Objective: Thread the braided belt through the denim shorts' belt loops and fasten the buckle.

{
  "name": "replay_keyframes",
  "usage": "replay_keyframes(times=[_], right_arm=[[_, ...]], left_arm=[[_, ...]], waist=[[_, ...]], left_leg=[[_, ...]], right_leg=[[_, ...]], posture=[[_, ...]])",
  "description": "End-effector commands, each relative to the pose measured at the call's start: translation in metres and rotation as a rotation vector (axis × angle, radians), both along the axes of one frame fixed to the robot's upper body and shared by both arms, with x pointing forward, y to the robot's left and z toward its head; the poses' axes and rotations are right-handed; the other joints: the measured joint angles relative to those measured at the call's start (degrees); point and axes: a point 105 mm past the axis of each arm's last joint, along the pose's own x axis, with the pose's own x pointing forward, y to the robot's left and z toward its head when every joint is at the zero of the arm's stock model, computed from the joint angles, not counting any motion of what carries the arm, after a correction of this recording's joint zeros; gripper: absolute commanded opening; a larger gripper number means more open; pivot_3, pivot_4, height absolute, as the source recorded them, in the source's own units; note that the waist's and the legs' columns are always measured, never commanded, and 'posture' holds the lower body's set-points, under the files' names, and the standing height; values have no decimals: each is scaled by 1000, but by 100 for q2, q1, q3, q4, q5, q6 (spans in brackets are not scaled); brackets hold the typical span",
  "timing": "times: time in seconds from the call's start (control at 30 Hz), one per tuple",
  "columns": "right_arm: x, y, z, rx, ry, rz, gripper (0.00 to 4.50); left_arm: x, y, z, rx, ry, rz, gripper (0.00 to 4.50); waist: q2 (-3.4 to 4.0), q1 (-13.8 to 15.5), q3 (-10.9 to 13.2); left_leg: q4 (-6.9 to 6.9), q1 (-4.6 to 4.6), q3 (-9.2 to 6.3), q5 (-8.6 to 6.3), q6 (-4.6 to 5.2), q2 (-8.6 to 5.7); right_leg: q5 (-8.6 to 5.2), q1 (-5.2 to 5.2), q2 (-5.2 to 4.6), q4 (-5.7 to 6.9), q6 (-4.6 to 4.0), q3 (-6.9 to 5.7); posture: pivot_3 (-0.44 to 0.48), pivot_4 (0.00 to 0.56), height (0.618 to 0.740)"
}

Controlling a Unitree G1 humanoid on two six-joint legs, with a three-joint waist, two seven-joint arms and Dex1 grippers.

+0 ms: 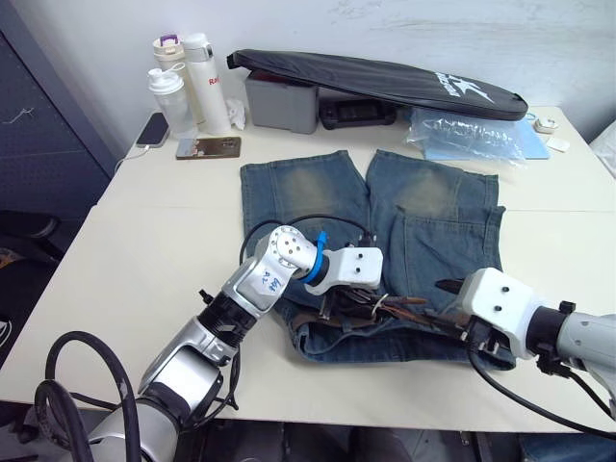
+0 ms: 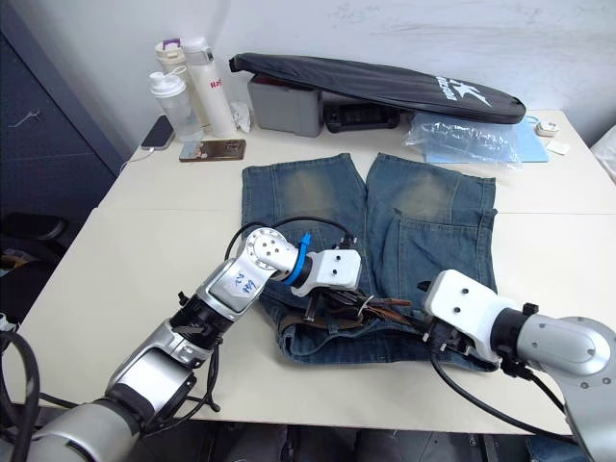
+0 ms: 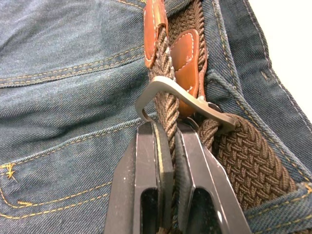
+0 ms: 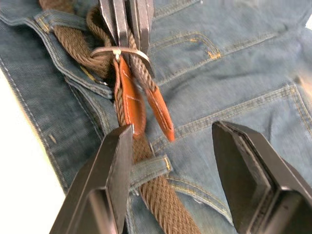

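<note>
Woven brown braided belt point(image 3: 243, 156), left claw point(image 3: 168, 134) pinching strap, faded denim shorts point(image 1: 423, 221)

Both arms are silver-grey metal with white wrist housings, black cables and black jaws; the left arm point(image 1: 252, 289) has a blue ring and handwritten blue marks.

white bottle point(image 1: 206, 82) lettered "RA", rest hidden

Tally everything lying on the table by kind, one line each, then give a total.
Blue faded denim shorts: 1
Brown braided belt with metal buckle: 1
Bottles (white, clear shaker, purple-capped): 3
Phones (black, patterned): 2
Long black bag: 1
Grey box: 1
Clear plastic bag: 1
Black handheld device: 1
Blue sheet: 1
Small round white thing: 1
Total: at least 13
</note>
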Motion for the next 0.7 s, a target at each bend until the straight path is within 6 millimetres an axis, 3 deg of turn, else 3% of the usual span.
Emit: replay_keyframes(times=[0.03, 0.23, 0.33, 0.47, 0.67, 0.7], right_arm=[[7, 5, 1, -30, -61, 25, 2751], [16, 8, -4, -43, -67, 45, 2751], [20, 13, -9, -44, -61, 53, 1962], [26, 11, -24, -68, -17, 39, 245], [30, 13, -18, -46, -35, 32, 105], [30, 12, -17, -43, -36, 30, 32]], left_arm=[[-6, -7, 10, -41, -23, -41, 0], [-5, -7, 11, -42, -27, -39, 0], [-5, -7, 12, -46, -30, -37, 0], [-5, -8, 13, -49, -46, -42, 0], [-3, -7, 20, -81, -50, -30, 0], [-1, -6, 23, -102, -36, -11, 424]], waist=[[0, 0, 0], [0, -1, 0], [1, -1, -1], [1, -3, 0], [1, -2, -1], [1, -2, -1]], left_leg=[[0, 0, -1, 0, 0, 0], [0, 0, -1, 1, -1, 0], [0, 0, 0, 1, -2, 2], [1, 0, -1, 1, -2, 1], [2, 0, -1, 1, -2, 3], [1, 0, -1, 1, -2, 3]], right_leg=[[0, 0, 0, 0, 0, 0], [0, 0, -1, -1, 0, 0], [0, 0, 0, -1, 0, 0], [0, 1, 0, -1, 0, 0], [0, 0, 0, 0, 0, 0], [0, 0, 0, 0, 0, 0]], posture=[[0, 150, 740], [0, 150, 740], [0, 150, 740], [0, 150, 740], [0, 150, 740], [0, 150, 740]])
